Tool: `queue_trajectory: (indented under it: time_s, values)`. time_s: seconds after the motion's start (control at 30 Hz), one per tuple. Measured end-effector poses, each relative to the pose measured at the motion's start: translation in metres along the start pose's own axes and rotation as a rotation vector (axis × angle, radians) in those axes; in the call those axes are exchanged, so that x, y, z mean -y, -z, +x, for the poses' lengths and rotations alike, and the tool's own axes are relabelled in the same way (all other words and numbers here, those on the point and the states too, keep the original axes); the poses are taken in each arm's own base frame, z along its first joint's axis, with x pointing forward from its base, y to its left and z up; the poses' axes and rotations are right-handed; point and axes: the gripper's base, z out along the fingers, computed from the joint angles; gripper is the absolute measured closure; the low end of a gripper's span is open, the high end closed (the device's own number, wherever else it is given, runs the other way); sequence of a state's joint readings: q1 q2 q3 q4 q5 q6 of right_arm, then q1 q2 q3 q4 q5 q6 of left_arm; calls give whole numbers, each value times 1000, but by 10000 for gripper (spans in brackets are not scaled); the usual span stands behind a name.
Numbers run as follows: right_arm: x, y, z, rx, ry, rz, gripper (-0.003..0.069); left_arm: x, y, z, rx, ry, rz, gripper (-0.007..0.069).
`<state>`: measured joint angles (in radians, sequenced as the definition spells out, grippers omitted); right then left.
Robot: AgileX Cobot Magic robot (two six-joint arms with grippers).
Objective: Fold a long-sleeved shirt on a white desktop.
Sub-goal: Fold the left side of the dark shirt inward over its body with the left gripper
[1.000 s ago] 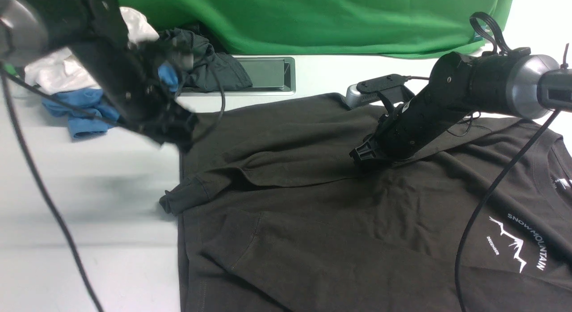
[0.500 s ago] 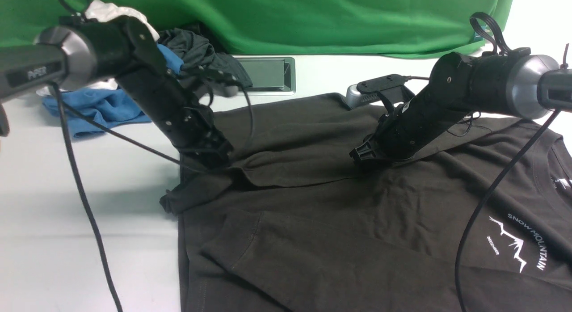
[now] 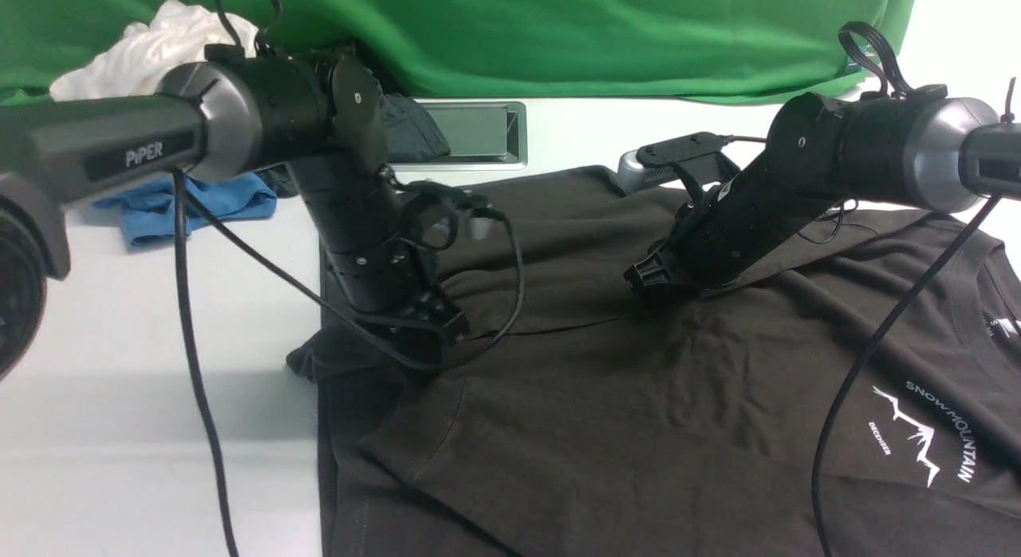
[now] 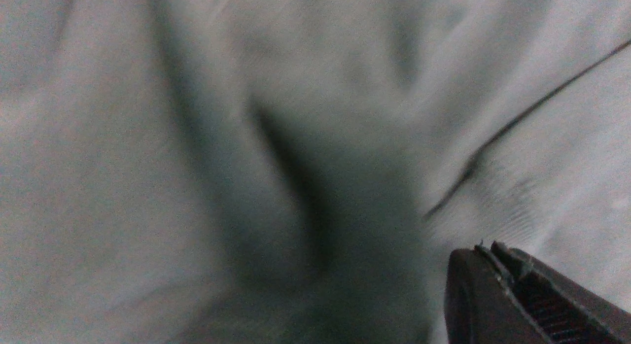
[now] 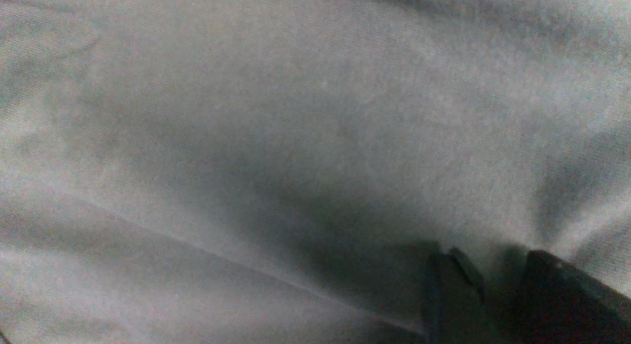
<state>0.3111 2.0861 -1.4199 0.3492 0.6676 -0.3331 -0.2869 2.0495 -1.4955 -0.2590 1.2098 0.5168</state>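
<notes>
The long-sleeved shirt (image 3: pixel 606 397), dark charcoal with a white SNOW MOUNTAIN logo (image 3: pixel 925 437), lies spread over the white desktop (image 3: pixel 159 318). One sleeve is folded across the body, and its cuff (image 3: pixel 307 361) hangs over the shirt's left edge. My left gripper (image 3: pixel 443 333) points down onto that sleeve near the cuff. In the left wrist view, the left gripper (image 4: pixel 485 248) has its jaws pressed together just above the cloth. My right gripper (image 3: pixel 642 279) rests on the sleeve's fold further right. In the right wrist view, the right gripper (image 5: pixel 493 260) is partly open with its fingertips on the shirt cloth.
A silver-rimmed panel (image 3: pixel 471 134) is set into the desktop at the back. Beside it lie a small dark garment (image 3: pixel 411 134), a blue garment (image 3: pixel 191 206) and a white cloth (image 3: pixel 159 38). A green backdrop (image 3: pixel 598 30) closes the far side. Black cables hang from both arms.
My left arm swung in from the back left and came down on the folded sleeve, and its gripper closed. The right arm and the shirt stayed put.
</notes>
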Motion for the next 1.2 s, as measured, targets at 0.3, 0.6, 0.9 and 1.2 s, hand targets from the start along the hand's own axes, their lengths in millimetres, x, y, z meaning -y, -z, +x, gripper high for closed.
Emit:
queue_trajectory:
  time_s: [0.3,0.6,0.9,1.2]
  values:
    - [-7,37,-22,-4,63,-18,417,2,75,14,237,7,-200,606]
    - [26,54,-93,157,161,91,270,0,93,19,316,21,-241,606]
    - [78,23,-95,53,338,240,83,3,92,20,303,22,-211,606]
    - [81,22,-89,23,294,159,165,4,92,20,299,5,-206,606]
